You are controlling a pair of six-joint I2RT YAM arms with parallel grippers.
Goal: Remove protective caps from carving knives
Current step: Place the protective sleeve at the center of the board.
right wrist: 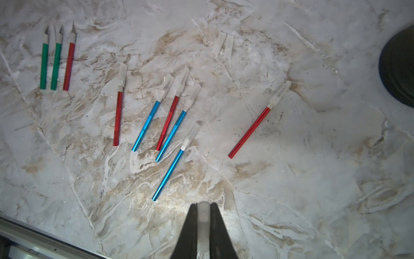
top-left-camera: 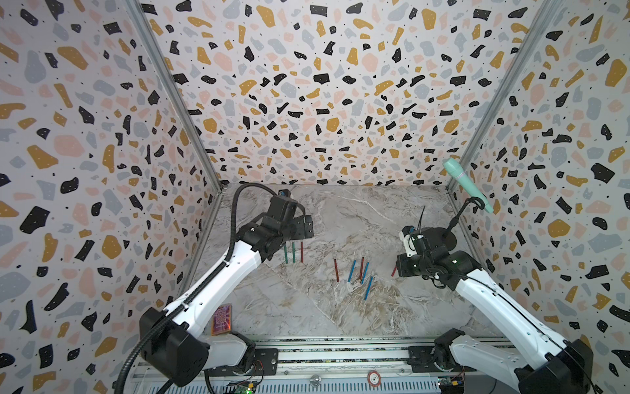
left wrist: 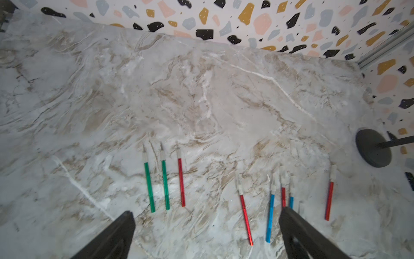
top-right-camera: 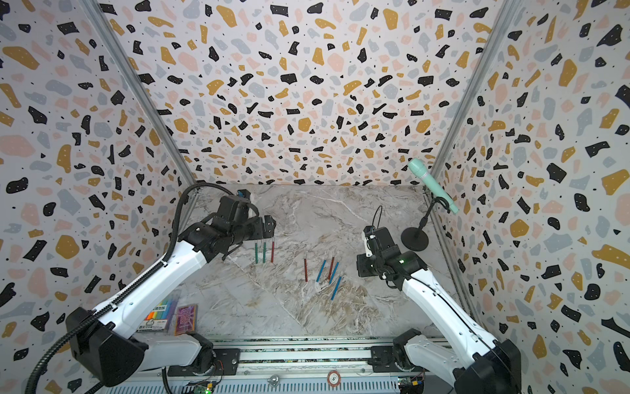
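Left claw [left wrist: 206, 212] stood spread and empty; right claw [right wrist: 203, 204] pinched a loose cap [right wrist: 202, 226]. Three bared knives [right wrist: 69, 65] lay at the bench's [right wrist: 291, 179] 9 o'clock, six capped knives [right wrist: 168, 173] from centre to 3 o'clock. Judged light, stiff, slippery: grip mid-shaft, clear of blades.

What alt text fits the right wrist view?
The right hand is shut on a clear cap over a marble table. Nine carving knives lie on it: three bare-bladed, six capped, with two loose caps nearby.

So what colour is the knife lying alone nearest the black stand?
The knife is red; the right wrist view shows it best.
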